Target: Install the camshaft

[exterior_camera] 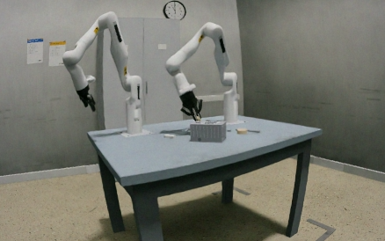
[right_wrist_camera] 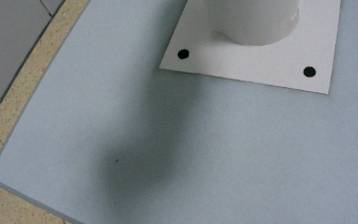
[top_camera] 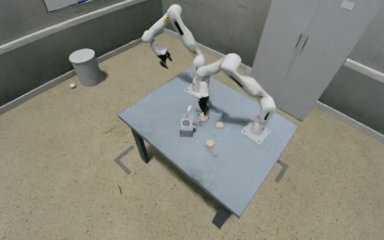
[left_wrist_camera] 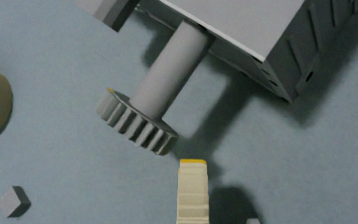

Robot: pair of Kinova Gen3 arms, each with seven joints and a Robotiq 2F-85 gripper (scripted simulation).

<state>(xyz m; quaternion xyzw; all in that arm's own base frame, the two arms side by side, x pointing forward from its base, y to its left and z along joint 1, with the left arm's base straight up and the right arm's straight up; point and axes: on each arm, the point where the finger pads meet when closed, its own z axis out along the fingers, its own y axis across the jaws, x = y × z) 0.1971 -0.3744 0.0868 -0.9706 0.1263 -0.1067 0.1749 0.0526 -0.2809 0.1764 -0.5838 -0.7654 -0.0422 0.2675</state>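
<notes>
Two tall gray doors stand by the wall. A round clock hangs up high. Two papers are on the wall. A gray bin stands on the floor, with a little white ball near it.

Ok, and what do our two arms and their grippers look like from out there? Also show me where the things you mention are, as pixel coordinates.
Both arms are smooth, glossy white tubes with rounded joints, yellow stickers and dark lettering strips along the links. The left gripper (top_camera: 204,113) (exterior_camera: 197,119) and right gripper (top_camera: 167,62) (exterior_camera: 91,105) are black, with angular two-finger linkages. No loose cables show on either arm.
</notes>
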